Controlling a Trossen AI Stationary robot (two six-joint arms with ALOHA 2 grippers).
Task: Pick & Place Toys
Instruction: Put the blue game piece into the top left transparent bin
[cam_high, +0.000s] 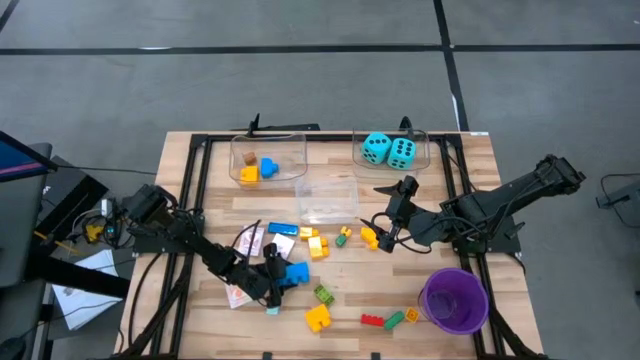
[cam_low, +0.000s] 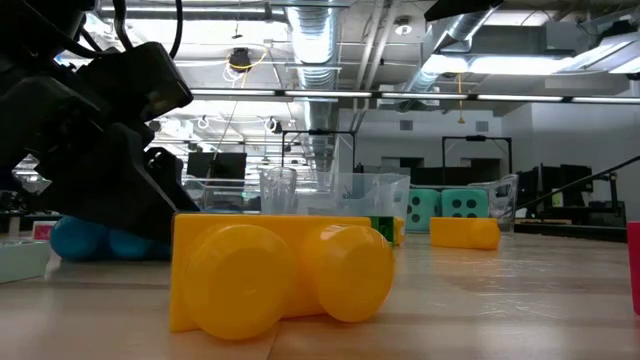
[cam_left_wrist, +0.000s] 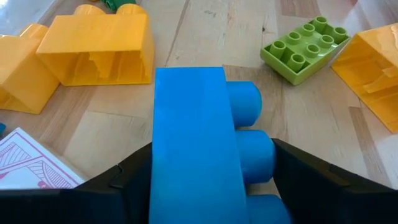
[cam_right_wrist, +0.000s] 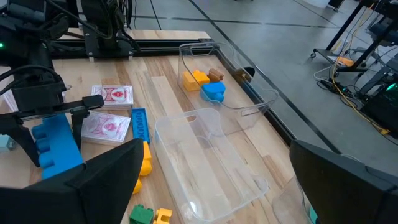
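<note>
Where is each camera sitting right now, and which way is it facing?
High: overhead, looking straight down at the table; both arms show.
Low: table level, behind a yellow brick, facing the room; left arm at the picture's left.
Left wrist: looks past its fingers, shut on the blue brick.
Right wrist: looks across the bins; its open fingers frame the view.
Shared: the right wrist also sees the left gripper holding the blue brick.

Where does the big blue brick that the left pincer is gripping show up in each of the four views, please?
High view: blue brick, low and left of centre, at the left pincer.
Low view: far left, partly behind the dark arm.
Left wrist view: centre, between the fingers.
Right wrist view: left edge.
Shared landmark: the card packs beside it.
</note>
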